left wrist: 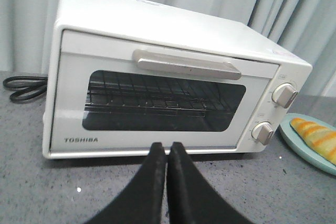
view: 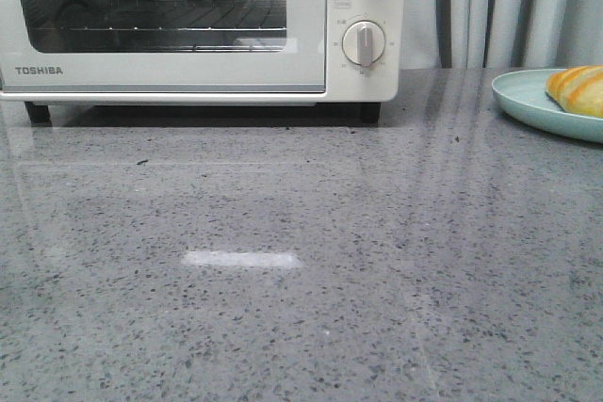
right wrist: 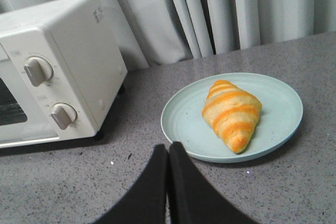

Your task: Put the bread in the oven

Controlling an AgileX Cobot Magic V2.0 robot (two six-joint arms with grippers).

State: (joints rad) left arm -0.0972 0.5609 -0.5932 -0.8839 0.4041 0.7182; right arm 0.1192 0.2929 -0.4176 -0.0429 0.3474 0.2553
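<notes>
The cream-white TOSHIBA oven [view: 188, 63] stands at the back left with its glass door shut; it also shows in the left wrist view [left wrist: 157, 93] and in the right wrist view [right wrist: 58, 77]. The bread [right wrist: 232, 113], an orange and cream striped croissant roll, lies on a pale blue plate [right wrist: 181, 114] to the oven's right; it also shows in the front view [view: 577, 89] and in the left wrist view [left wrist: 316, 137]. My left gripper [left wrist: 166, 146] is shut and empty, in front of the oven door. My right gripper [right wrist: 167, 147] is shut and empty, short of the plate's rim.
A black power cord [left wrist: 23, 86] lies beside the oven's left side. The oven has a flat bar handle [left wrist: 186, 64] and two dial knobs [left wrist: 273, 114]. Grey curtains [view: 509, 7] hang behind the speckled grey countertop [view: 283, 280]. Neither arm shows in the front view.
</notes>
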